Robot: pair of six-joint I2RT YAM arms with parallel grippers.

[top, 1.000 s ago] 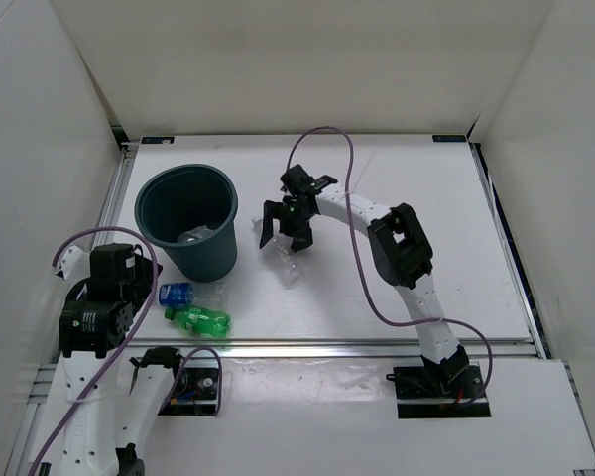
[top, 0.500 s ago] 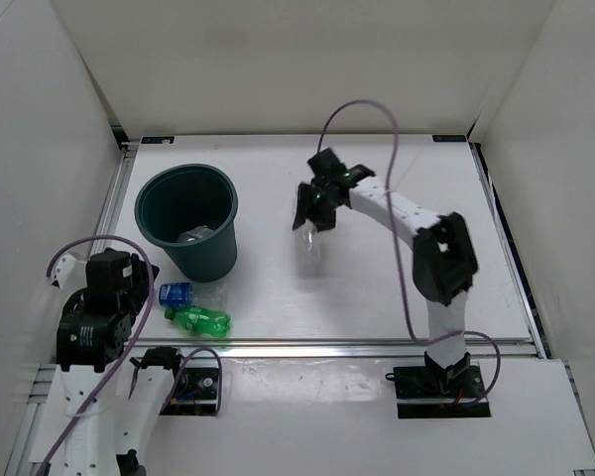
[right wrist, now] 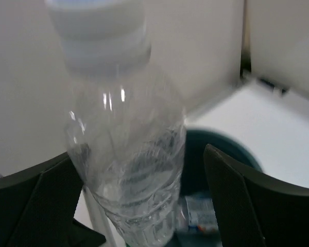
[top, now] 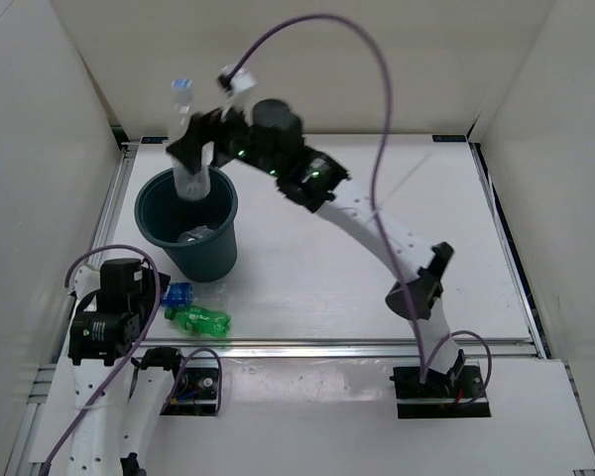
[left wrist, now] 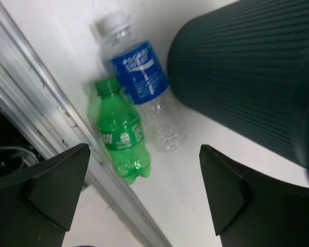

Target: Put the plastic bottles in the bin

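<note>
– Where is the clear plastic bottle with the white cap point(top: 185, 114)?
– Upright over the round dark teal plastic bin point(top: 203, 260), being let go by the right hand point(top: 192, 149). Another clear bottle point(top: 196, 236) lies inside.
– How will it handle?
– It looks empty, so probably light, thin-walled and slick. A hard squeeze would likely dent it.
– And the rest?
– The bright green plastic bottle point(left wrist: 121, 136) and the clear blue-labelled bottle point(left wrist: 144, 77) lie side by side on the white surface point(top: 307, 297), just beside the bin. The left hand point(left wrist: 141, 188) hangs above them, spread wide and empty. I'd grip each across its label.
</note>
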